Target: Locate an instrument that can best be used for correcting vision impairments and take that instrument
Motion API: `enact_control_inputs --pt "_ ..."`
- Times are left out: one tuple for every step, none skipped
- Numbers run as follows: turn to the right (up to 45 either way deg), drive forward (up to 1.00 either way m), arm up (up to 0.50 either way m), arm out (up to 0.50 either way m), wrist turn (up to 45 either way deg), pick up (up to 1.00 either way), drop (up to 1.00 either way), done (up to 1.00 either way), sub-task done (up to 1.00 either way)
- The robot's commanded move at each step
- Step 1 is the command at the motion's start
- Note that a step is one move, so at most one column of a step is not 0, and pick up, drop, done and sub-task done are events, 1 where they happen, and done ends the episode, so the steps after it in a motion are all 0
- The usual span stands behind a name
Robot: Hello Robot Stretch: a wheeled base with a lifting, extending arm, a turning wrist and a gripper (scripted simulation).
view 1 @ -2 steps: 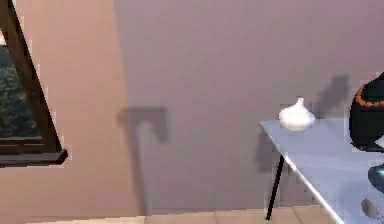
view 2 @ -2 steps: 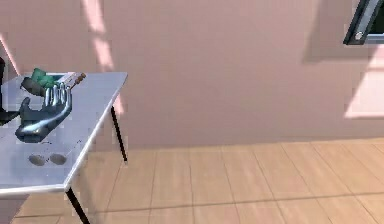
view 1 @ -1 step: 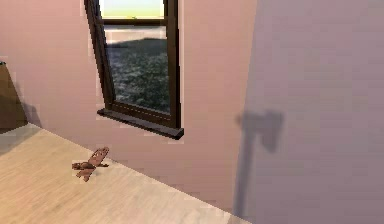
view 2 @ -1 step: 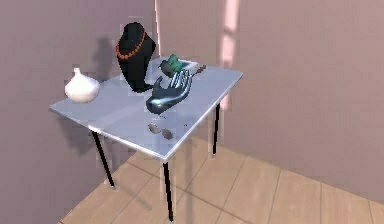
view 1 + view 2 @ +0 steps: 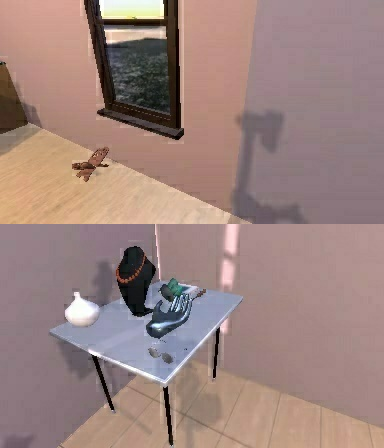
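A light-topped table (image 5: pixel 120 349) on thin dark legs is standing on the wooden floor against a mauve wall in the arm side view. The eyeglasses (image 5: pixel 160 352), a small pair of round lenses, are lying flat on the table, close to its near edge and apart from everything else on it. Farther in on the table, just behind the eyeglasses, a silvery-blue hand-shaped ornament (image 5: pixel 170 316) is resting. Behind that, near the table's middle, a black bust (image 5: pixel 136 284) is standing upright and wearing an orange-red bead necklace (image 5: pixel 133 270). A white round-bellied vase (image 5: pixel 81 311) is sitting at the table's left corner. A small green object (image 5: pixel 174 289) is lying toward the table's far side, too small to make out.

In the forward view a dark-framed window (image 5: pixel 140 60) is showing an outdoor scene, and a small brown object (image 5: pixel 91 163) is lying on the wooden floor; how they are placed relative to the table cannot be told
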Motion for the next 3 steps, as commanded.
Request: enact_control_inputs --pt "0.0 0.00 0.38 0.00 0.0 0.00 0.00 0.00 0.00" --pt "0.0 0.00 0.00 0.38 0.0 0.00 0.00 0.00 0.00" --pt "0.0 0.00 0.00 0.00 45.0 0.00 0.00 0.00 0.00"
